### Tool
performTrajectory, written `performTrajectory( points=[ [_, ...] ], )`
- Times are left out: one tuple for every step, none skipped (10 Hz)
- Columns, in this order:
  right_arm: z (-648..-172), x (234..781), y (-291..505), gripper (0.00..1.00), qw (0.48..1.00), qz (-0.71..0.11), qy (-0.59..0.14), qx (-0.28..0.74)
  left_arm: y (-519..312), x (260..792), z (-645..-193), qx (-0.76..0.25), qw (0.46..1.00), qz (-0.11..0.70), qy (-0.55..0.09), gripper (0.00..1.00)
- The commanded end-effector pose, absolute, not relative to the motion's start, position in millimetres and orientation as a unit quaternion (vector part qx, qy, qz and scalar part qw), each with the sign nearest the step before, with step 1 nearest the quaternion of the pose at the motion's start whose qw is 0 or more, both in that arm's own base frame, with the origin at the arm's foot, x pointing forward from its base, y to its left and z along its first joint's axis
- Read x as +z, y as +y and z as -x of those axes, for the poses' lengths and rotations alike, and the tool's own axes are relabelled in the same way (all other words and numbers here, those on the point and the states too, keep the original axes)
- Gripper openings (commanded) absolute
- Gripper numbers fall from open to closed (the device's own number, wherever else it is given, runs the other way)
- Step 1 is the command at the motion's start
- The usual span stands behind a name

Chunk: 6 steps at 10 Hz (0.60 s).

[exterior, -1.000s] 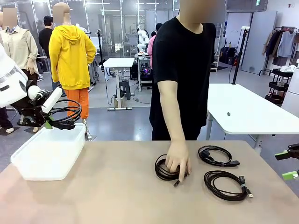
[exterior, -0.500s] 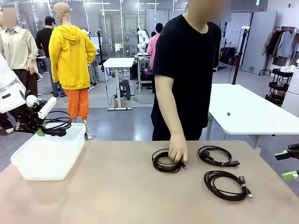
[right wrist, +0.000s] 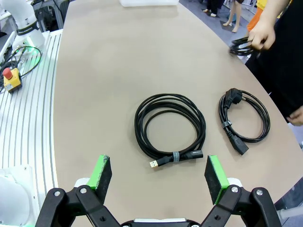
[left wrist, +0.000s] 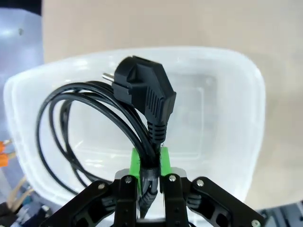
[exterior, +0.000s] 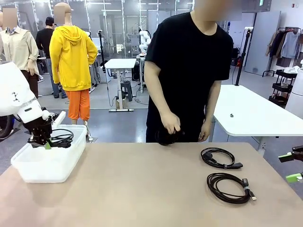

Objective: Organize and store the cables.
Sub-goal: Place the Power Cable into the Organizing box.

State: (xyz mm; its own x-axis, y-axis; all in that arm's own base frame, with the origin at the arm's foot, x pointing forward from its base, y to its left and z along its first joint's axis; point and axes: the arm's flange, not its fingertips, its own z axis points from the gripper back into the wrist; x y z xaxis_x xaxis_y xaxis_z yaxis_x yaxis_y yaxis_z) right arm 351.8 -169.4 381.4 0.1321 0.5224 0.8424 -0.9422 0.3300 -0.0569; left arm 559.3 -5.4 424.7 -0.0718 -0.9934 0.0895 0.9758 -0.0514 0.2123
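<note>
The left fingers (left wrist: pixel 136 161) are clamped on a coiled power cable (left wrist: pixel 90 123), whose plug (left wrist: pixel 144 92) stands up just ahead of the pads. Directly beyond them lies the open translucent container (left wrist: pixel 227 94), with the coil hanging over its interior. The step in hand appears to be the deposit. The next move likely calls for lowering the coil inside the walls, then releasing it. The right fingers (right wrist: pixel 102 172) are spread wide apart and grip nothing. On the bench (right wrist: pixel 118 56) ahead of them lies a USB cable coil (right wrist: pixel 142 125), with a power cord coil (right wrist: pixel 262 118) beside it. Farther off, the person's hand (right wrist: pixel 260 33) holds another coil (right wrist: pixel 239 46).
</note>
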Motion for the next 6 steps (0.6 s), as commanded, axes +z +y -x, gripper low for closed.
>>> performTrajectory(
  points=[
    [-351.8,381.1,-167.7,1.0,0.703,-0.256,-0.416,0.517,-4.9,416.0,-582.9,-0.708,0.701,-0.014,-0.086,0.18],
    [-351.8,381.1,-167.7,1.0,0.703,-0.256,-0.416,0.517,-5.5,404.4,-585.3,-0.708,0.702,0.004,-0.077,0.18],
    [-351.8,381.1,-167.7,1.0,0.703,-0.256,-0.416,0.517,-6.4,396.9,-585.7,-0.708,0.703,0.012,-0.069,0.33],
    [-351.8,381.1,-167.7,1.0,0.703,-0.256,-0.416,0.517,-6.3,394.5,-587.5,-0.707,0.705,0.01,-0.066,0.54],
    [-351.8,381.1,-167.7,1.0,0.703,-0.256,-0.416,0.517,-6.4,395.7,-585.5,-0.708,0.704,0.006,-0.06,0.7],
    [-351.8,381.1,-167.7,1.0,0.703,-0.256,-0.416,0.517,-6.9,398.0,-584.6,-0.71,0.702,0.004,-0.062,0.9]
  ],
)
